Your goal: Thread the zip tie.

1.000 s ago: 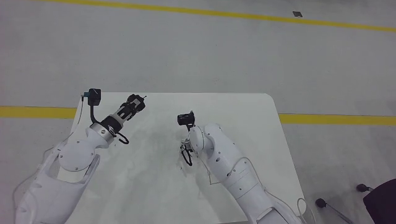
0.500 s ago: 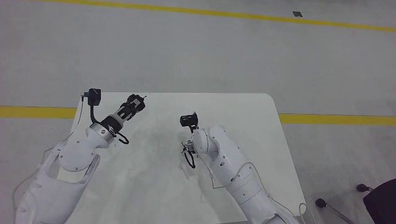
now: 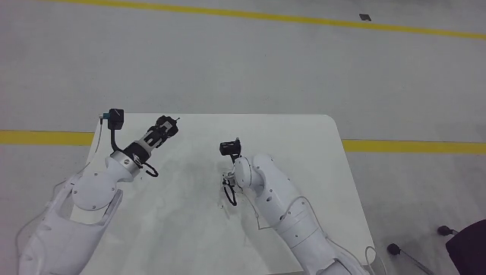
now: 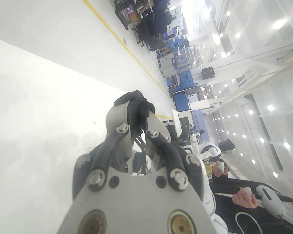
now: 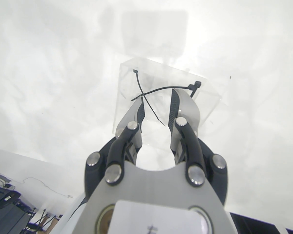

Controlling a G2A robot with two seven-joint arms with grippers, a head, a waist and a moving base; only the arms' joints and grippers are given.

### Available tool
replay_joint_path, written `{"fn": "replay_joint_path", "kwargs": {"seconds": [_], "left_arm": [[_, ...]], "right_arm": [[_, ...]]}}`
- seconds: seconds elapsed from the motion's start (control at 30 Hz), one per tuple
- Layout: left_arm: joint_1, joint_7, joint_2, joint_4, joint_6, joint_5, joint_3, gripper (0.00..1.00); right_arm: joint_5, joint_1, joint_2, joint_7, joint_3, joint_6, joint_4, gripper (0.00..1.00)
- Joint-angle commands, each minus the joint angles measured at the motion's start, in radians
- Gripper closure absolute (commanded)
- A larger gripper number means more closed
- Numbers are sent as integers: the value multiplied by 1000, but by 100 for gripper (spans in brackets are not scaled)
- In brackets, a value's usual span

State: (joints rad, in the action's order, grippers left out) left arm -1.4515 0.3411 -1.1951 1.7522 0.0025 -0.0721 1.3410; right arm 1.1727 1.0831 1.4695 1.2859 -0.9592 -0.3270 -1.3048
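Three black zip ties lie, two of them crossed, in a shallow clear tray (image 5: pixel 211 98) on the white table (image 3: pixel 304 146). One zip tie (image 5: pixel 169 88) has its head near the tray's corner; another zip tie (image 5: pixel 139 83) runs across it. My right gripper (image 5: pixel 157 97) hangs open just above them, one finger on each side of the crossing, touching neither that I can see. From above, the right gripper (image 3: pixel 228 189) points down at mid-table. My left gripper (image 4: pixel 139 108) is shut and held off the table near its far left part, also seen as the left gripper (image 3: pixel 170 124). Thin dark strands run between its fingers; I cannot tell what they are.
The table's far edge (image 3: pixel 250 115) and right edge lie beyond the arms. Bare tabletop surrounds the tray on all sides. People sit in the room behind, away from the table.
The right arm shifted slightly over the tray and back, its gripper still open. The left arm has not moved.
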Motion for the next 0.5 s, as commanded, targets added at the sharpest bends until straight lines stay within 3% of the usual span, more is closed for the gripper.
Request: {"fn": "replay_joint_path", "kwargs": {"seconds": [0.0, 0.47], "left_arm": [[0, 0, 0, 0, 0, 0, 0, 100], [0, 0, 0, 0, 0, 0, 0, 100]], "right_arm": [[-1, -2, 1, -1, 1, -3, 4, 77], [-11, -26, 14, -4, 30, -4, 47, 76]]}}
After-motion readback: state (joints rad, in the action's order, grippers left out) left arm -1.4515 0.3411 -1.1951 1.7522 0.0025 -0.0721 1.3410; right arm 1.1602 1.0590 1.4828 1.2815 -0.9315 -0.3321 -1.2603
